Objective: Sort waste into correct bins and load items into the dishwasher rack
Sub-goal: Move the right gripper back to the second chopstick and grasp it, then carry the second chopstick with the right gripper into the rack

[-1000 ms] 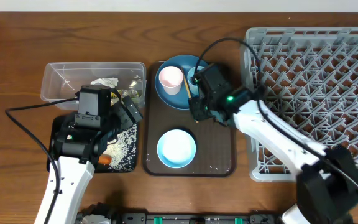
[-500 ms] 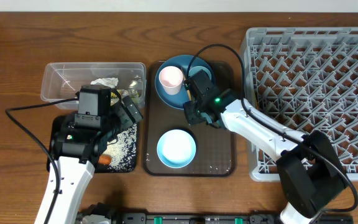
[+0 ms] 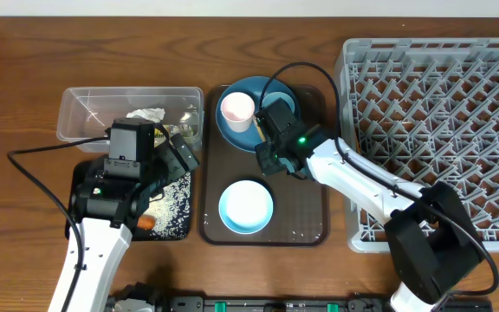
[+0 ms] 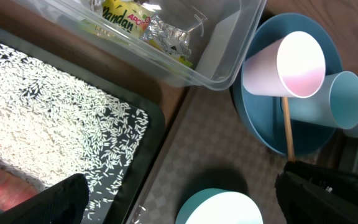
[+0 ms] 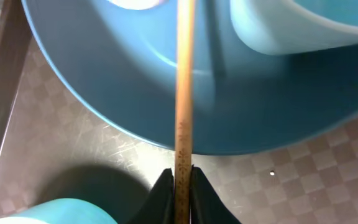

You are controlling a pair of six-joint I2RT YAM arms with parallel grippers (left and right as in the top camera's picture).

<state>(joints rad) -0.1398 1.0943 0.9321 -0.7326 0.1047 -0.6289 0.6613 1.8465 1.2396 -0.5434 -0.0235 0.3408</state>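
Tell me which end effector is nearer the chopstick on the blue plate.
Right. The right end effector is shut on the chopstick; the left end effector hangs open above the black tray, well away.

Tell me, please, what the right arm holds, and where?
A wooden chopstick, pinched at its near end by the right fingers; the rest lies over the blue plate.

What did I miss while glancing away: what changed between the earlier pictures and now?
The right gripper slid left toward the blue plate, and its jaws closed on the chopstick lying across its rim. The left arm, both cups and the bowl stayed put.
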